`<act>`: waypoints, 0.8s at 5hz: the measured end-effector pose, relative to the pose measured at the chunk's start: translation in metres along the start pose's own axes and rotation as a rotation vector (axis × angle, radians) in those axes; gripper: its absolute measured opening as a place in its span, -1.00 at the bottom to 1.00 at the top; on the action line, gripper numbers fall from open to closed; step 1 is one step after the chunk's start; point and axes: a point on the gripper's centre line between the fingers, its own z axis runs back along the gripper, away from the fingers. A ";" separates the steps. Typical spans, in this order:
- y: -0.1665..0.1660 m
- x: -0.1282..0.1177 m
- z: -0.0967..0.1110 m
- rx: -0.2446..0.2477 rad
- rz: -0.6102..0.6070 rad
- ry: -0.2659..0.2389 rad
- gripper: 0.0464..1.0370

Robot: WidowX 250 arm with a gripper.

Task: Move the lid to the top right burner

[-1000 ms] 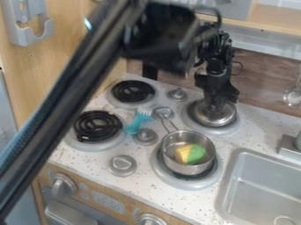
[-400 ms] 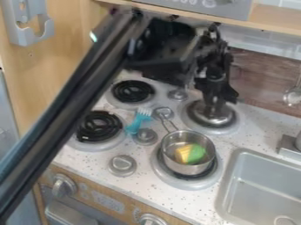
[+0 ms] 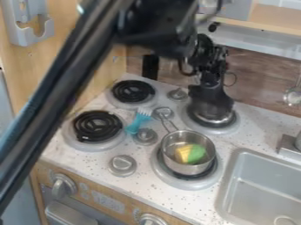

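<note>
Gripper, one: turned, shifted slightly left, covering more of lid. Arm, black: long section further left.

Lid, right of centre: upper part hidden by hand. Arm: blurred, cut off by top and left edges. Front-right burner, lower centre: middle covered by saucepan. Sink, lower right: cut off at right and bottom edges. Oven-panel marks, lower left: illegible. Bottom-edge knob: cut off.
</note>
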 end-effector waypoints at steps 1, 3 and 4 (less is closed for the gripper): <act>0.000 -0.005 0.039 -0.029 0.023 -0.033 0.94; 0.017 -0.046 0.101 -0.086 0.069 0.096 0.92; 0.020 -0.067 0.116 -0.081 0.063 0.277 0.92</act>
